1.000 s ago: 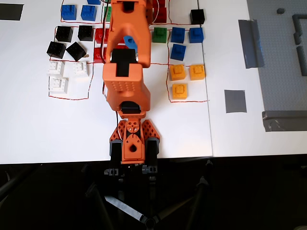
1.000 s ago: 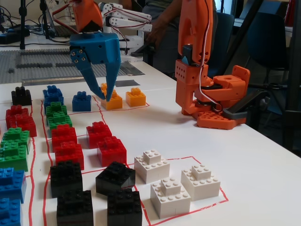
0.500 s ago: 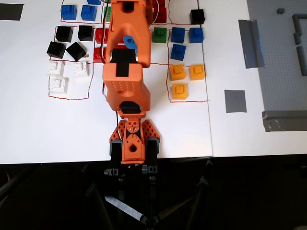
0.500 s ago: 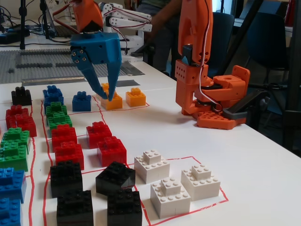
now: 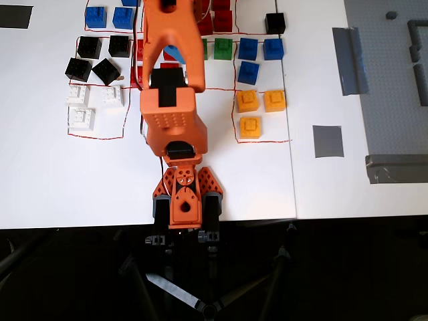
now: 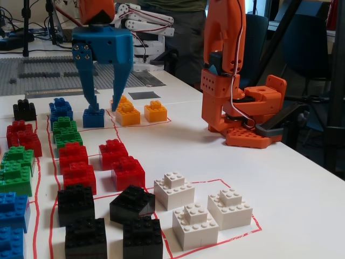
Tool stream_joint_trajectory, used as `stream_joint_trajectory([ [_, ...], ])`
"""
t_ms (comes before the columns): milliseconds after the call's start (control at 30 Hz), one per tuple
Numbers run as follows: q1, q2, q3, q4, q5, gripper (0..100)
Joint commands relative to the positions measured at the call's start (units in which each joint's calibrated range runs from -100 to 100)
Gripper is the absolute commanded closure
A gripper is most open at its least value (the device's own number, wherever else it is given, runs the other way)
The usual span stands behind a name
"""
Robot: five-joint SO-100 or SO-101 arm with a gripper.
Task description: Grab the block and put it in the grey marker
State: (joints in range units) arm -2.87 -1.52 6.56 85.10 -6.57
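In the fixed view my blue gripper (image 6: 102, 102) hangs open and empty, jaws pointing down over the coloured bricks. Its left fingertip is just above a blue brick (image 6: 93, 117). Several green blocks lie in a column left of it; the nearest (image 6: 64, 125) sits below and left of the jaws. In the overhead view a green block (image 5: 224, 48) shows right of my orange arm (image 5: 170, 100), which hides the gripper. The grey marker (image 5: 328, 141) is a small square patch right of the orange-yellow bricks (image 5: 251, 126). It also shows in the fixed view (image 6: 144, 95).
Red (image 6: 113, 154), black (image 6: 75, 204) and white bricks (image 6: 194, 224) lie in red-outlined boxes. A long grey tape strip (image 5: 349, 60) and grey baseplate (image 5: 394, 80) are at the right in the overhead view, and a dark rectangle (image 5: 15, 15) is top left.
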Motion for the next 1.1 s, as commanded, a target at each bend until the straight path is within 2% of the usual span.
stream_joint_trajectory([
  [0,-0.79,-1.5,-7.06,0.37,0.2,85],
  [400,-3.03,2.39,-7.52,-1.75,0.2,80],
  [1067,1.29,10.94,-13.69,-6.73,2.93,72],
])
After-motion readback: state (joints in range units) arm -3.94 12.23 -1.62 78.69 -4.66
